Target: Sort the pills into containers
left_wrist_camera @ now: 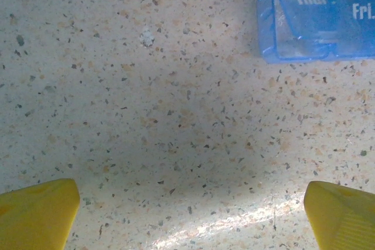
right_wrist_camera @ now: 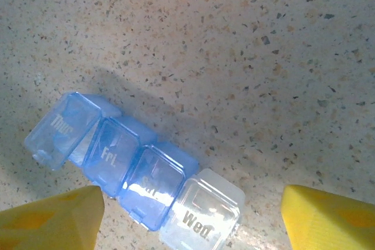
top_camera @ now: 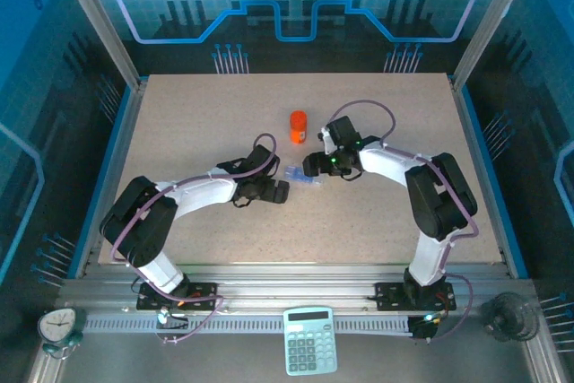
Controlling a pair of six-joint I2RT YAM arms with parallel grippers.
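Observation:
The containers (right_wrist_camera: 135,171) are a short pill box lying flat on the speckled table, with blue lids marked Thur, Fri and Sat and a clear one marked Wed. My right gripper (right_wrist_camera: 190,221) hangs open just over the box, its yellow fingertips (right_wrist_camera: 50,221) wide apart and not touching it; the Wed end lies between them. In the top view the containers (top_camera: 303,177) lie between both grippers, with the right gripper (top_camera: 316,165) above them. My left gripper (left_wrist_camera: 190,215) is open over bare table, and the containers' Thur end (left_wrist_camera: 316,19) lies ahead to its right. The pills are out of view.
An orange cylindrical bottle (top_camera: 298,126) stands upright just beyond the pill box. The left gripper (top_camera: 273,191) sits close to the box's left end. A calculator (top_camera: 309,340) and a small clock (top_camera: 58,325) rest on the near rail, off the table.

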